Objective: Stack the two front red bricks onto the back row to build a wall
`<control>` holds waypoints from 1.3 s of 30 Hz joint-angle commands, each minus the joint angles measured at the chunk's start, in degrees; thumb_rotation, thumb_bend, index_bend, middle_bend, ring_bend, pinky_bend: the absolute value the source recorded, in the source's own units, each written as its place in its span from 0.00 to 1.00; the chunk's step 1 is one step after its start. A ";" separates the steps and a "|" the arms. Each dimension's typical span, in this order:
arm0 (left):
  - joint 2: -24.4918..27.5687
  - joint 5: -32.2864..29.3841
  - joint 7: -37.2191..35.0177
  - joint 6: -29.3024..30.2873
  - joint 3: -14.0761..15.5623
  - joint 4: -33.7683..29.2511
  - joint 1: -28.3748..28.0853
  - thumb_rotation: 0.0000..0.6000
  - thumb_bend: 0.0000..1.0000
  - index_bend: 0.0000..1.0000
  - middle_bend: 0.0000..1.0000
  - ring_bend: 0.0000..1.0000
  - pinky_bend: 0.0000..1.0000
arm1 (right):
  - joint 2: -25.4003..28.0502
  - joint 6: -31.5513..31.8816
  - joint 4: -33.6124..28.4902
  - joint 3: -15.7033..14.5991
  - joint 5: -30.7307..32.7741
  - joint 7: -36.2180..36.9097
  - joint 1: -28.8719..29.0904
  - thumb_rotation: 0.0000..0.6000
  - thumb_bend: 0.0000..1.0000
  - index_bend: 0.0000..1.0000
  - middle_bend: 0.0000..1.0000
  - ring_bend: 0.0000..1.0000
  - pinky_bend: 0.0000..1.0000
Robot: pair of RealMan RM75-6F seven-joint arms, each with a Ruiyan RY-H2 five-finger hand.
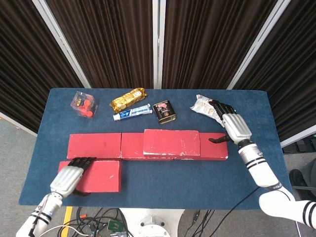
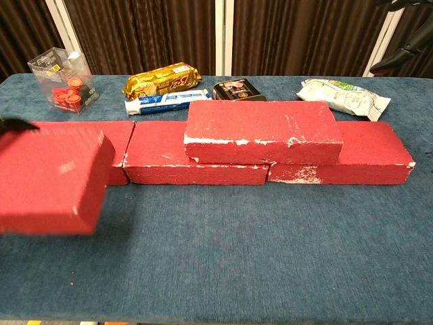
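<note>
Three red bricks form the back row (image 1: 96, 146) (image 2: 162, 159) across the blue table. A fourth red brick (image 1: 172, 142) (image 2: 260, 132) lies on top, spanning the middle and right ones. My left hand (image 1: 66, 178) grips the left end of the last red brick (image 1: 98, 175) (image 2: 51, 176), held off the cloth just in front of the row's left brick; it looks blurred in the chest view and hides part of that brick. My right hand (image 1: 233, 126) (image 2: 400, 57) hovers with fingers spread over the row's right end, holding nothing.
Along the back edge stand a clear box of red caps (image 1: 84, 103), a gold packet (image 1: 127, 98), a toothpaste box (image 1: 132, 112), a dark tin (image 1: 164, 112) and a white snack bag (image 1: 205, 104). Cables hang below the table's front edge (image 1: 148, 206).
</note>
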 commanded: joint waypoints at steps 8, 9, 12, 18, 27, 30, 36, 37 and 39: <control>3.03 -9.69 -8.78 -12.06 -9.27 7.05 -10.37 1.00 0.26 0.05 0.18 0.11 0.15 | -0.77 0.03 1.10 0.03 -0.55 0.38 -0.04 1.00 0.00 0.00 0.00 0.00 0.00; 2.43 -10.70 -8.80 -13.11 -9.62 7.85 -11.22 1.00 0.26 0.05 0.18 0.11 0.15 | -0.84 -0.07 1.21 0.07 -0.57 0.36 0.04 1.00 0.00 0.00 0.00 0.00 0.00; -0.16 -13.74 -8.14 -15.64 -10.67 10.73 -13.96 1.00 0.26 0.05 0.18 0.11 0.15 | -1.06 -0.40 1.41 0.13 -0.48 0.09 0.34 1.00 0.00 0.00 0.00 0.00 0.00; -3.96 -19.32 -6.74 -19.96 -12.09 15.19 -19.10 1.00 0.26 0.05 0.18 0.11 0.14 | -1.19 0.04 1.12 -0.11 -0.37 -0.70 0.12 1.00 0.00 0.00 0.00 0.00 0.00; -7.77 -25.90 -2.85 -23.02 -11.24 19.45 -24.92 1.00 0.26 0.06 0.18 0.11 0.14 | -1.33 -0.41 2.03 -0.23 -0.28 0.25 -0.22 1.00 0.00 0.00 0.00 0.00 0.00; -9.03 -27.74 -2.28 -23.66 -11.00 20.70 -26.45 1.00 0.25 0.06 0.17 0.11 0.14 | -1.25 -0.36 2.32 -0.17 -0.59 1.00 -0.49 1.00 0.00 0.00 0.00 0.00 0.00; -10.74 -30.02 -1.34 -22.79 -10.27 21.66 -28.16 1.00 0.23 0.06 0.17 0.11 0.14 | -1.30 -0.44 3.13 -0.29 -1.15 2.20 -0.98 1.00 0.00 0.00 0.00 0.00 0.00; -10.94 -30.42 -1.14 -22.50 -10.13 21.73 -28.33 1.00 0.23 0.06 0.17 0.10 0.14 | -1.29 -0.44 3.21 -0.29 -1.24 2.37 -1.04 1.00 0.00 0.00 0.00 0.00 0.00; -11.55 -31.50 -0.62 -21.59 -9.89 21.97 -28.78 1.00 0.23 0.06 0.17 0.10 0.14 | -1.26 -0.34 3.37 -0.20 -1.49 2.78 -1.19 1.00 0.00 0.00 0.00 0.00 0.00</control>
